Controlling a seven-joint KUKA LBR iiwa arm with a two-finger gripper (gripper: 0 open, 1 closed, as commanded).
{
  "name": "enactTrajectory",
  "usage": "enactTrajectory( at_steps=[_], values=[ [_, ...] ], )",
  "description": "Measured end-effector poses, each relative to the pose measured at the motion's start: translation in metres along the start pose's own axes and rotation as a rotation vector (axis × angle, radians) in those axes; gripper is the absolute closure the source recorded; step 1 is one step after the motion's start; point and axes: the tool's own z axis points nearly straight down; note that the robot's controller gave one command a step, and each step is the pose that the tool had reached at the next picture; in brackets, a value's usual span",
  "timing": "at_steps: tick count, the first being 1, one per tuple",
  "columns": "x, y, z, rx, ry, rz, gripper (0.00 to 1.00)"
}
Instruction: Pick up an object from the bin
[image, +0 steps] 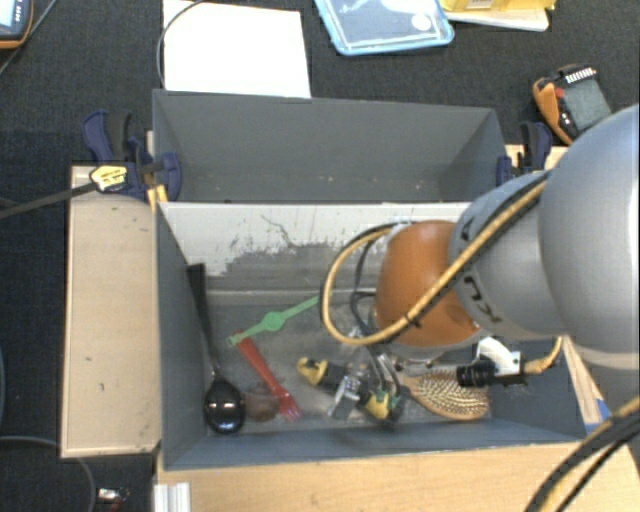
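The gripper (362, 388) sits low near the bin's (330, 150) near wall, over a yellow-and-black piece (380, 404). How far it is open cannot be told. To its right, a wooden brush (452, 397) lies with its long axis left to right.

Found bare floor along the far wall of the grey metal bin (270, 268), left corner to centre. Hemmed on the left by the long-handled black ladle (222, 408) lying along the left wall. Cut across mid-floor by a slanted green plastic stick (268, 323). Crowded near wall: red plastic stick (268, 378), small yellow-and-black piece (314, 372), tan bristle brush (452, 398). Lost the right half to the arm's orange cover (420, 285) and yellow cable (325, 295).
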Motion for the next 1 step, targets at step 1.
enactTrajectory(
  at_steps=[1],
  values=[
    [-0.0092,-0.0199,0.03,-0.003,-0.015,-0.091,0.0]
  ],
)
